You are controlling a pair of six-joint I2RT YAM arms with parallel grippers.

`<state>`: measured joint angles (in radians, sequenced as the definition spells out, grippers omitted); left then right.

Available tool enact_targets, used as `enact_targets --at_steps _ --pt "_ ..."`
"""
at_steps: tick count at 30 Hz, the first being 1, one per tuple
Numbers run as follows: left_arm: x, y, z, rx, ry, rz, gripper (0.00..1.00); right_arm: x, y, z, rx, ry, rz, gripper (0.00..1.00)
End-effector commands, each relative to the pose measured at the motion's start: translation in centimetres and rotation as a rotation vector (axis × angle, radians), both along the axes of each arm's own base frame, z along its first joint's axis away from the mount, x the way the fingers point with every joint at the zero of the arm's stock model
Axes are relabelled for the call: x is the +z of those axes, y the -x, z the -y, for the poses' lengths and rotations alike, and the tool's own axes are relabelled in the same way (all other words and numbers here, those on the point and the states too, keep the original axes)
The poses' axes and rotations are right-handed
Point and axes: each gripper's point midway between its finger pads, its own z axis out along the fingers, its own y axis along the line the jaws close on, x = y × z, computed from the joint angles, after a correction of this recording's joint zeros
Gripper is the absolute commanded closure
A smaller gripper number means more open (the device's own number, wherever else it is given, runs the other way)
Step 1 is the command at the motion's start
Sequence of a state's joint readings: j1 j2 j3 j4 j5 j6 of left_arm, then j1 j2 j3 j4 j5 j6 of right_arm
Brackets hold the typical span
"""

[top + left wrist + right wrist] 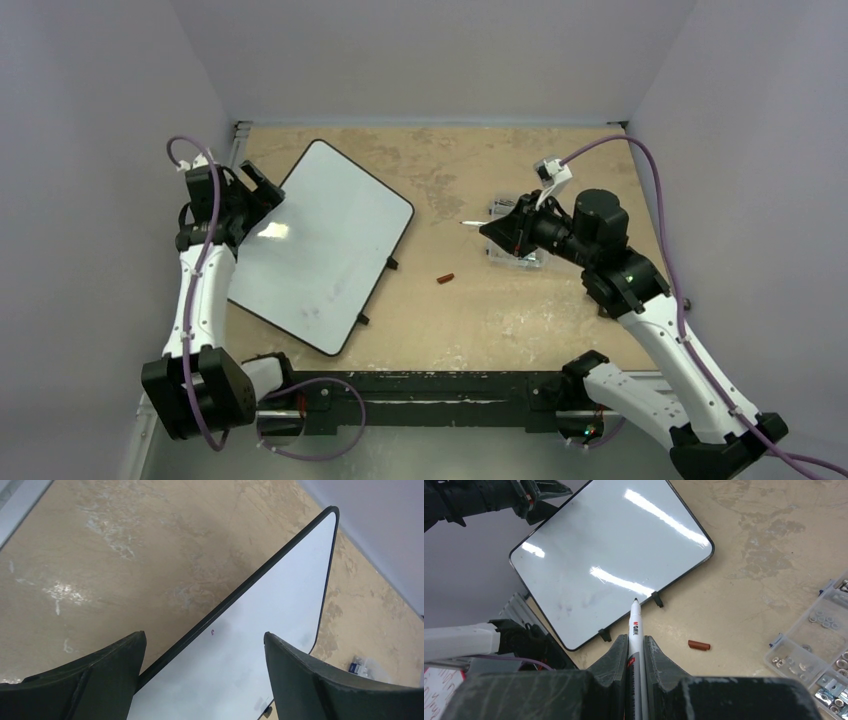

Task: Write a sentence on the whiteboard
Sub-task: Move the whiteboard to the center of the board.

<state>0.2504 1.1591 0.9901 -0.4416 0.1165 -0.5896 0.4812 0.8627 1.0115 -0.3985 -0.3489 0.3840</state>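
Observation:
The whiteboard (320, 245) lies tilted on the tan table at the left, white with a thin black rim and small black feet. It also shows in the left wrist view (260, 645) and the right wrist view (609, 555), blank apart from faint smudges. My left gripper (262, 185) is open at the board's far left edge, its jaws wide either side of the rim (204, 635). My right gripper (495, 228) is shut on a white marker (635, 625). The uncapped tip points at the board from above the table to its right.
A small red-brown cap (445, 279) lies on the table between the board and the right arm and shows in the right wrist view (699, 645). A clear compartment box (819, 650) with small hardware sits under the right arm. Grey walls enclose the table.

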Motion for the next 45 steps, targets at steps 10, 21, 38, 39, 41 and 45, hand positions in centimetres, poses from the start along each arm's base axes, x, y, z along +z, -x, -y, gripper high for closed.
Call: enact_targets --at_steps 10,21,38,39,41,45 --pt "-2.4 0.3 7.6 -0.154 0.086 -0.073 0.13 1.9 -0.1 0.7 -0.039 -0.021 0.058 1.00" --pt "-1.5 0.3 12.7 -0.261 0.088 -0.065 0.13 1.9 -0.1 1.1 -0.062 -0.025 0.055 1.00" --pt "-1.8 0.5 19.9 -0.425 0.071 -0.088 0.14 1.7 0.2 1.5 -0.079 -0.019 0.054 1.00" --pt "-1.7 0.5 20.0 -0.431 0.070 -0.089 0.14 1.6 0.2 1.5 -0.077 -0.019 0.052 1.00" --pt "-1.4 0.5 20.0 -0.442 0.056 -0.089 0.14 1.7 0.2 1.5 -0.076 -0.020 0.055 1.00" --pt "0.3 0.6 19.2 -0.499 -0.041 -0.068 0.12 1.8 0.1 1.6 -0.081 -0.019 0.056 1.00"
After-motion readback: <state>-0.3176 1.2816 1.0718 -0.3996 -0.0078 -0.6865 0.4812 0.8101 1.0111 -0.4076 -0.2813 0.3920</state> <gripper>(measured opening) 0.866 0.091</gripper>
